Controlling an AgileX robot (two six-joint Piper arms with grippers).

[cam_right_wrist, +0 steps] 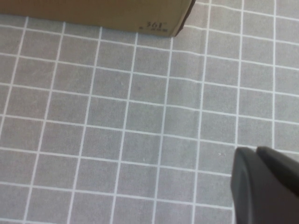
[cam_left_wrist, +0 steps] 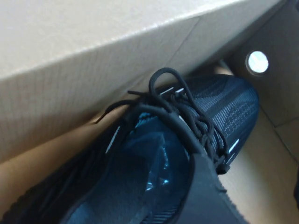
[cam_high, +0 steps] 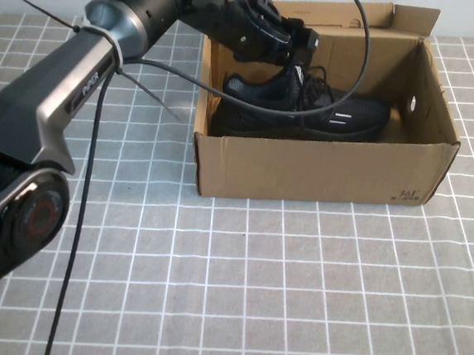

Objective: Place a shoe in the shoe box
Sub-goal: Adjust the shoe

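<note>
The black knit sneaker with short light-grey side stripes (cam_high: 309, 109) lies inside the open brown cardboard shoe box (cam_high: 320, 172) in the upper centre of the high view. Its toe points toward the right end wall, with its small round hole, and its heel sits toward the left end. The left gripper (cam_high: 299, 62) reaches down into the box from the upper left and is closing on the shoe at its collar; in the left wrist view one dark finger (cam_left_wrist: 205, 196) sits inside the shoe's opening, just below the tangle of black laces (cam_left_wrist: 180, 109).

The step in hand looks like taking hold of the shoe. To do it well, the collar should sit well between the jaws before they shut, and the arm should keep steady so the finger does not snag the laces or drag the heel.

The right gripper (cam_right_wrist: 266, 186) is shut and hangs over the grey checked tablecloth (cam_right_wrist: 117, 116) at the lower right of its own view, near the box corner.

Small dark print on the box's front right corner (cam_high: 407, 194) reads roughly "361", and the arm carries a small white word I cannot read.
</note>
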